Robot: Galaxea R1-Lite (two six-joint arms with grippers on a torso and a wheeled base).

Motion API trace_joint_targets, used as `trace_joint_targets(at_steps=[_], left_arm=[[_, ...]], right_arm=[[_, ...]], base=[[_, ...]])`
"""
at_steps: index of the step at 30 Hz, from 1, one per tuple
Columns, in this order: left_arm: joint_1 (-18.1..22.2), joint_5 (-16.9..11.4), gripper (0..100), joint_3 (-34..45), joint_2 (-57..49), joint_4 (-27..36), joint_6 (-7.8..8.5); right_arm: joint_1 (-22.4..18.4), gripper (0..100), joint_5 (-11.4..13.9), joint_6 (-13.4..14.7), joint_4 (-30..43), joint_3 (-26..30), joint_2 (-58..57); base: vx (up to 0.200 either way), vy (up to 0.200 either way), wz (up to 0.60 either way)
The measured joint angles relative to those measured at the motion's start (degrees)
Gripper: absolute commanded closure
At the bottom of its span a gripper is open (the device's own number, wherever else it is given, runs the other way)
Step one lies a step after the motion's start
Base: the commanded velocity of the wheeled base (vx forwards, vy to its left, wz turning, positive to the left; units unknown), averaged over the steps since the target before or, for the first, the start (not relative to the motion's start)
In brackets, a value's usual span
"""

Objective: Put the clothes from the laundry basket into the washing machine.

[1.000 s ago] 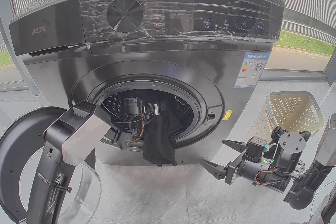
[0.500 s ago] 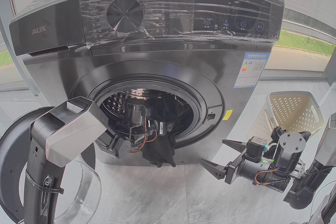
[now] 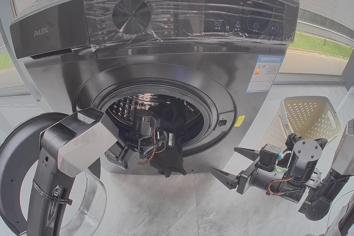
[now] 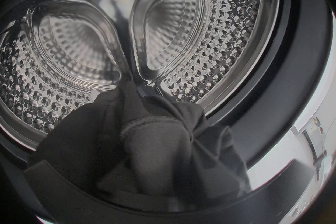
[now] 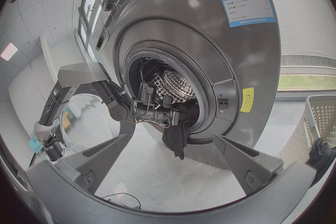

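Observation:
The washing machine (image 3: 184, 63) stands with its round door (image 3: 14, 159) swung out to the left. A black garment (image 3: 171, 161) lies over the lower rim of the opening, part inside the steel drum (image 4: 80, 46) and part hanging down the front. It is bunched close before the left wrist camera (image 4: 157, 151). My left gripper (image 3: 174, 130) is at the drum's mouth, right at the garment (image 5: 176, 137). My right gripper (image 3: 225, 160) hangs open and empty low to the right of the machine, beside the laundry basket (image 3: 309, 118).
The beige perforated basket (image 5: 315, 123) stands on the floor a little apart from the machine's right side. The open door and its glass bowl (image 3: 84, 203) take up the floor on the left. Bare grey tiles (image 3: 177, 207) lie between the two arms.
My left arm dropped lower at the opening, then edged slightly right. The garment's hanging part is about as wide and long as before. The right arm kept still.

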Motion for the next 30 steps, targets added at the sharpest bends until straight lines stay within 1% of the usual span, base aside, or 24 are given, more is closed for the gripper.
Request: trace_joint_targets(at_steps=[4,8,10,14,17,18,25,30], left_arm=[[0.20,0.06,100,-0.69,0.18,-0.59,-0.33],[0.77,1.15,100,-3.50,0.41,-0.85,-0.96],[1.21,2.34,100,-5.79,0.55,-1.62,-1.73],[1.99,4.89,100,-11.08,0.96,-2.90,-3.94],[2.83,6.02,100,-14.08,1.45,-4.00,-5.17],[3.11,6.14,0,-14.56,1.57,-4.27,-5.32],[3.52,6.29,0,-15.08,2.08,-4.77,-5.61],[2.89,5.46,0,-10.84,1.49,-4.63,-5.74]], right_arm=[[0.02,0,0.00,0.01,0.00,0.00,0.00],[0.07,0,0.01,0.00,0.00,0.00,0.00],[0.07,0,0.01,-0.02,0.00,0.00,0.00],[0.07,0,0.01,-0.02,0.00,-0.05,-0.02],[0.07,0,0.00,-0.02,0.00,-0.07,-0.02],[0.05,0,0.00,-0.02,0.00,-0.07,-0.02],[0.00,0,0.01,0.00,-0.02,-0.09,0.00],[0.00,0,0.00,0.00,-0.05,0.00,-0.02]], base=[[0.000,0.000,0.00],[0.000,0.000,0.00],[0.000,0.000,0.00],[0.000,0.000,0.00],[0.000,0.000,0.00],[0.000,0.000,0.00],[0.000,0.000,0.00],[0.000,0.000,0.00]])
